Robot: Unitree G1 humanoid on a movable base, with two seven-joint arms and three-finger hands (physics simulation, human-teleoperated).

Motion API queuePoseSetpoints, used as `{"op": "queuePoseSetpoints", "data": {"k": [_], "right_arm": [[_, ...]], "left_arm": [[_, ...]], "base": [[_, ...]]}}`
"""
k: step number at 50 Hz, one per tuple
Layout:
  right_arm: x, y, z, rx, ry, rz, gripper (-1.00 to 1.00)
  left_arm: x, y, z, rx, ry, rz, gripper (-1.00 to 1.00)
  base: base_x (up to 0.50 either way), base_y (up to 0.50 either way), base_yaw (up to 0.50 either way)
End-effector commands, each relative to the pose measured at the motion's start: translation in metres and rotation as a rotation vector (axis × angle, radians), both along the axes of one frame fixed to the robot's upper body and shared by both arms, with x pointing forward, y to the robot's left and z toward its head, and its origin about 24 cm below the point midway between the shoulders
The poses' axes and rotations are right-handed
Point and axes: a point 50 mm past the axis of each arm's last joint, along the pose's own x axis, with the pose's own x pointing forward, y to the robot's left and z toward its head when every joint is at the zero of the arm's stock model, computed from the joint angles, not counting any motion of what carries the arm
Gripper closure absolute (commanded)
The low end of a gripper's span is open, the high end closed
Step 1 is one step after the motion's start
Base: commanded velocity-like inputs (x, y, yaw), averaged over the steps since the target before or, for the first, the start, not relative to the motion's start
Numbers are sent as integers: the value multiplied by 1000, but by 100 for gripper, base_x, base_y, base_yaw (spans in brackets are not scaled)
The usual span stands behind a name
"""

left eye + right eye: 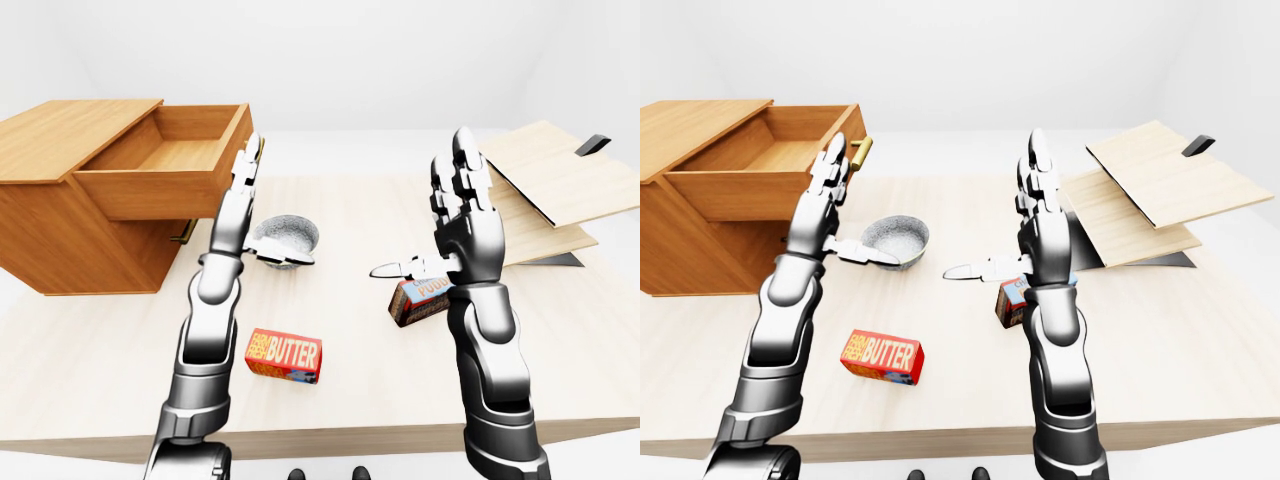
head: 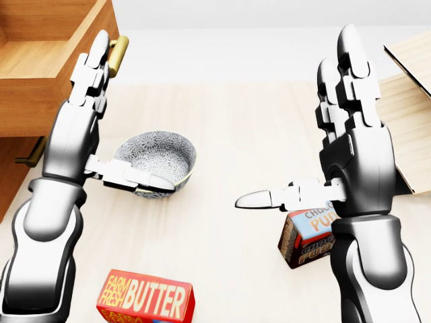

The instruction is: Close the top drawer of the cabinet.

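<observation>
In the left-eye view, a pale wooden table [image 1: 340,330] is seen under plain white walls, and the wooden cabinet [image 1: 70,200] is set at its left end with the top drawer [image 1: 165,165] pulled out and its inside bare. In the head view, the left hand [image 2: 84,131] is raised with fingers spread apart just beside the drawer's brass handle [image 2: 118,54], above a patterned bowl [image 2: 158,158]; the right hand [image 2: 350,145] is likewise held open, nothing gripped, over a pudding box [image 2: 306,239]. In the right-eye view, a butter box [image 1: 882,356] is seen lying flat, and stacked wooden boards [image 1: 1140,200] are seen at right.
</observation>
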Motion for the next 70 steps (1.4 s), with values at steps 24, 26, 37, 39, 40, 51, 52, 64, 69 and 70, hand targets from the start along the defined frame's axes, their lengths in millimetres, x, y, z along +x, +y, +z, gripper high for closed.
{"op": "queuePoseSetpoints", "data": {"k": [24, 26, 37, 39, 40, 51, 52, 64, 69, 70], "right_arm": [[-1, -1, -4, -1, 14, 2, -100], [-1, -1, -3, -1, 13, 4, -100], [-1, -1, -3, -1, 14, 5, -100], [0, -1, -4, -2, 15, 5, -100], [0, -1, -4, -2, 16, 5, -100], [-1, -1, -5, -5, 20, 5, -100], [-1, -1, -5, -5, 21, 5, -100], [-1, -1, -6, -7, 25, 4, -100], [-1, -1, -7, -8, 28, 4, -100], [-1, -1, -7, -8, 30, 4, -100]], "left_arm": [[24, 25, -43, 148, 137, 306, -100], [24, 27, -43, 145, 136, 314, -100], [28, 42, -46, 164, 147, 399, -100], [29, 46, -47, 167, 151, 419, -100], [30, 48, -47, 168, 152, 424, -100], [33, 65, -49, 168, 166, 501, -100], [33, 66, -50, 167, 168, 505, -100], [36, 81, -58, 168, 210, 566, -100], [36, 87, -59, 162, 217, 591, -100], [36, 89, -59, 159, 217, 598, -100]], "base": [[0, 0, 0], [0, 0, 0], [0, 0, 0], [1, 0, 0], [0, 0, 0], [0, 0, 0], [0, 0, 0], [0, 0, 0], [0, 0, 0], [0, 0, 0]]}}
